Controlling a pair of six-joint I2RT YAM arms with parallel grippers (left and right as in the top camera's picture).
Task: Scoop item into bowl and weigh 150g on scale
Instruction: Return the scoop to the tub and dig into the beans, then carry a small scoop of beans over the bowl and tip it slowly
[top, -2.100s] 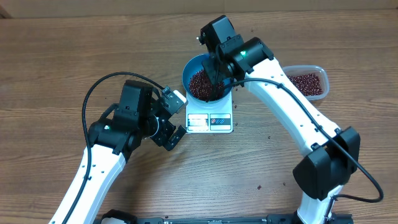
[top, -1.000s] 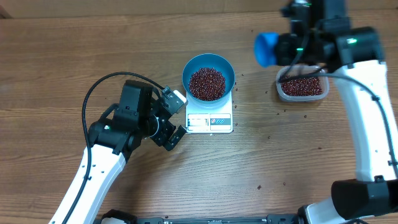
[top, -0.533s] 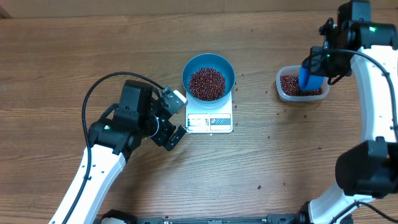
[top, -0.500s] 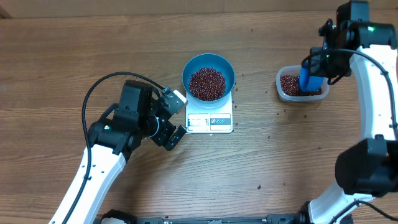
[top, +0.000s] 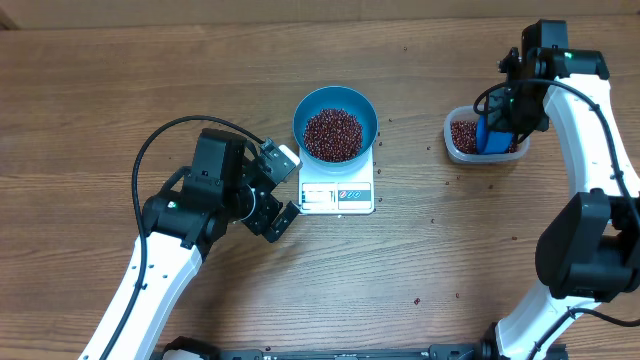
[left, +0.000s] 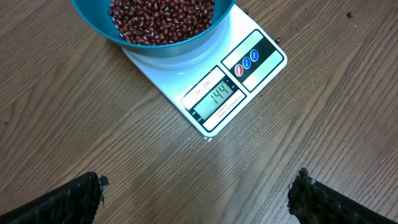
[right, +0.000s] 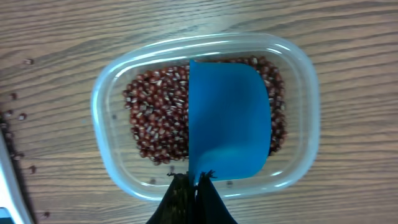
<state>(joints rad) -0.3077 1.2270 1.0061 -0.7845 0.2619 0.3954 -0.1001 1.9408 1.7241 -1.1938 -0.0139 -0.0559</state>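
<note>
Blue scoop (right: 229, 118), pinched by the right claw (right: 193, 183), overlies beans (right: 155, 134) in tub (right: 106, 93).

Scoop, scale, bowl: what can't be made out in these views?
- Right wrist: the scoop covers part of the beans in the tub; the right gripper, but for its fingertips, is cut off by the bottom edge.
- Overhead: scale display too small to read.
- Left wrist: the bowl has its far rim cut off by the top edge.

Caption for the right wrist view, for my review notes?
Blue scoop, clamped in the shut right gripper, at the clear tub of beans.
</note>
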